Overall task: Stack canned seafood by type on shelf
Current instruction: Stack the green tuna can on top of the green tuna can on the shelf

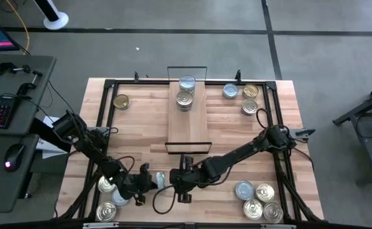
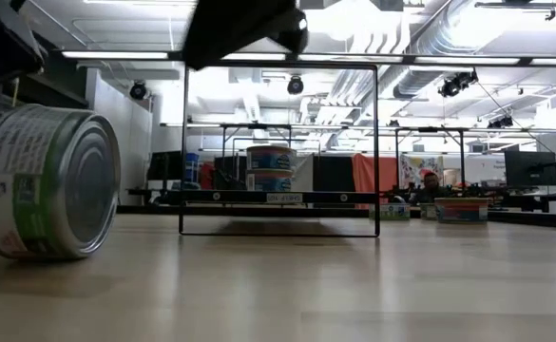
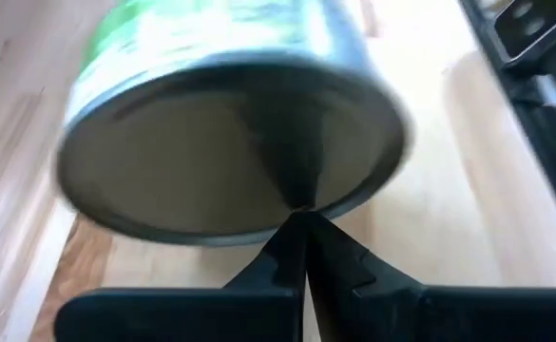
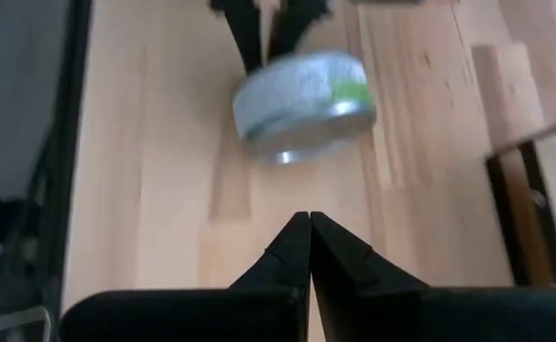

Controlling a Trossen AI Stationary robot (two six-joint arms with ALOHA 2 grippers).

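While blurred, green-label tin cut off, left hand closed.

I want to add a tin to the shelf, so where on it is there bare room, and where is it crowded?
The shelf is bare from the two tins at its far end to its near wire frame. Crowded: the table's near corners, with tin clusters and, and the near middle, where both shut grippers flank a tipped tin.

Bright overhead ceiling strips, glare, blurred tin close-up
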